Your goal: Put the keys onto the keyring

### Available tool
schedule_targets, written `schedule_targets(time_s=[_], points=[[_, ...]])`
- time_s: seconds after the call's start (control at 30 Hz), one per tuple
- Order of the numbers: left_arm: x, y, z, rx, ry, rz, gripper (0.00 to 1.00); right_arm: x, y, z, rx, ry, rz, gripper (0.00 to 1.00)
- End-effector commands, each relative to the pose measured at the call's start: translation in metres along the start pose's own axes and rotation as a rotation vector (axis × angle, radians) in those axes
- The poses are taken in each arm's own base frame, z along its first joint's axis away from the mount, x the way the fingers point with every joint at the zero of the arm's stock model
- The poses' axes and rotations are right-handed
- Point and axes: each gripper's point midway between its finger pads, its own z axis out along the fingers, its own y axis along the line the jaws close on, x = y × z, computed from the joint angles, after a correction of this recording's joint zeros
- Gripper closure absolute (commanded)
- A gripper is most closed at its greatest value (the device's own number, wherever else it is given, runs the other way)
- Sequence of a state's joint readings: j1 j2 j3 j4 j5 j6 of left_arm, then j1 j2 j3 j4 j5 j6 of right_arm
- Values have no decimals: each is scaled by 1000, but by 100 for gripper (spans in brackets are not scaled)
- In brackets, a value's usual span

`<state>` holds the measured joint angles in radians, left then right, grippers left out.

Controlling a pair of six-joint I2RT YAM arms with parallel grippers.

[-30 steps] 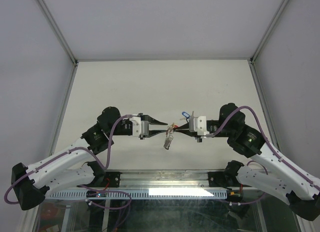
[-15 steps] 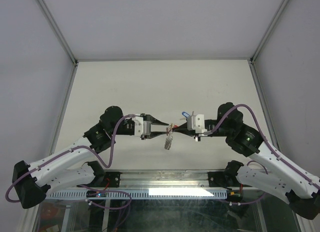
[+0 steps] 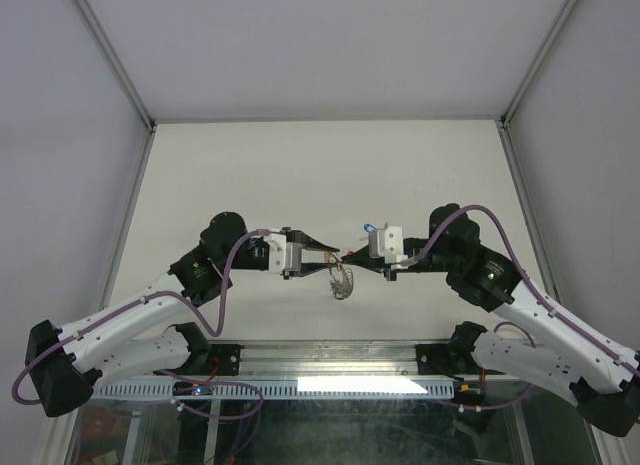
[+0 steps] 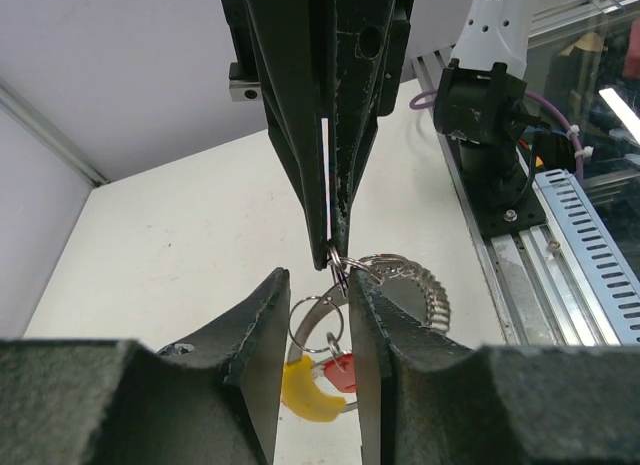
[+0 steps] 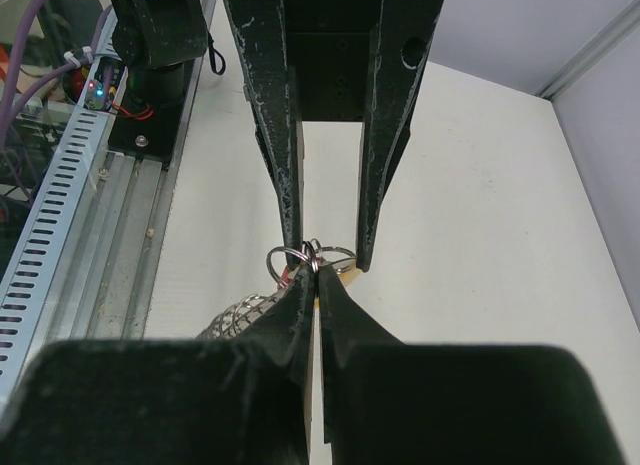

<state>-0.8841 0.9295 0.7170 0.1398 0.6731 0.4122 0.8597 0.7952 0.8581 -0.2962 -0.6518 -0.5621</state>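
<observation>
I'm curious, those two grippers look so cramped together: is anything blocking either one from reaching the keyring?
Nothing visible blocks them. The left gripper has a finger on each side of the keyring, and the right gripper is pinched shut on a small ring of the same bunch.

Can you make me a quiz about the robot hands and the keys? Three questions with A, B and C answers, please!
1. Where is the keyring?
A. flat on the table
B. up between the two grippers' tips
C. on an arm's base

2. What colour is its thick section?
A. green
B. yellow
C. purple

3. How is the right gripper?
A. wide open
B. pinched shut
C. out of view

Answers:
1 B, the left wrist view shows the hoop between the left gripper's fingers.
2 B, the yellow piece hangs beside a red tag.
3 B, its fingers almost touch.
</observation>
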Motion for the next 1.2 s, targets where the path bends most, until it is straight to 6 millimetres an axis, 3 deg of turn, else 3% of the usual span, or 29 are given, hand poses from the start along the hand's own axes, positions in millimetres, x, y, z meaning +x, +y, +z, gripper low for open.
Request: schedule_targets(time_s=[0.0,0.23,0.5,0.77,0.87,1.0,1.17], points=[[-26,1,3,23,-85,58,71,-35,-17,-3,55,-84,-53,100],[-20,5,5,3,-66,40,78,-34,-15,-2,46,-84,-50,100],[-5,9,6,-10,3,18,79,-34,-14,-2,45,-87,-56,100],[-6,13,6,-26,12,30,90,-27,-13,2,33,-71,-44,100],[-9,13,6,-21,2,31,90,-23,-13,4,31,-58,-39,100],[-10,12,6,-21,-6,27,77,-18,-12,5,23,-40,-31,100],[-10,11,6,-19,-8,28,81,-16,-11,5,19,-33,-27,100]])
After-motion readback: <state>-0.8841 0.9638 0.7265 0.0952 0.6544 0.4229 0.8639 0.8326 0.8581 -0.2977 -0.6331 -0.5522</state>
